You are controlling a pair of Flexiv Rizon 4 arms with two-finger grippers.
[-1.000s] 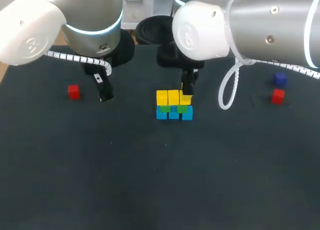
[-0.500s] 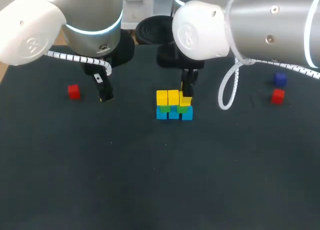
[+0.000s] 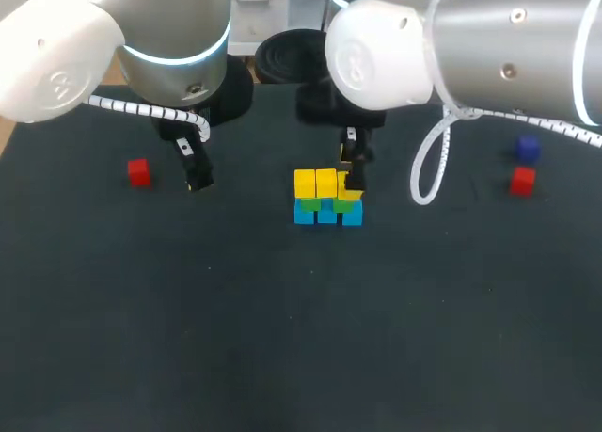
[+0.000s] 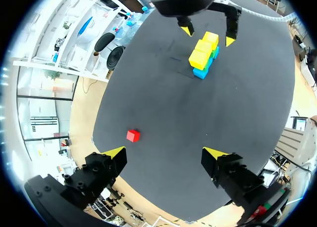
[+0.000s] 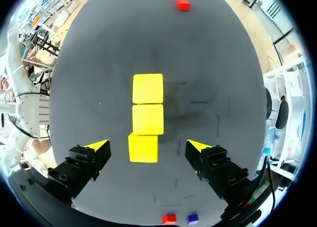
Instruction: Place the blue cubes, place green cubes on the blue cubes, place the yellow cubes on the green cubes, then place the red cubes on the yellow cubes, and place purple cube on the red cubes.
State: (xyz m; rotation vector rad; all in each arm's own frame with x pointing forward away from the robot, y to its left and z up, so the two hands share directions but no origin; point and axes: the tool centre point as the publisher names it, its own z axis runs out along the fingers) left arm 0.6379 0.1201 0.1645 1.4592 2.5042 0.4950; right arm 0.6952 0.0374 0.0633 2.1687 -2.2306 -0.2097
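A row of three stacks stands mid-table: blue cubes point(image 3: 326, 216) at the bottom, green cubes point(image 3: 343, 205) on them, yellow cubes point(image 3: 315, 182) on top. The right-end yellow cube point(image 5: 143, 148) sits slightly out of line with the other two point(image 5: 147, 103). My right gripper point(image 5: 147, 146) hangs open just above it, its fingers clear on both sides; the head view shows the right gripper point(image 3: 350, 173) over the row's right end. My left gripper point(image 3: 198, 182) is open and empty, to the right of a red cube point(image 3: 139, 172), also seen ahead of the left gripper point(image 4: 165, 153) as the red cube point(image 4: 132, 135).
Far right lie another red cube point(image 3: 523, 181) and, behind it, a purple cube point(image 3: 527, 149). The dark table point(image 3: 301, 338) is bare toward the front. My right arm's white cable point(image 3: 428, 173) loops down to the right of the stacks.
My right gripper has opened, letting go of the right-end yellow cube on its green cube. The left arm has not moved.
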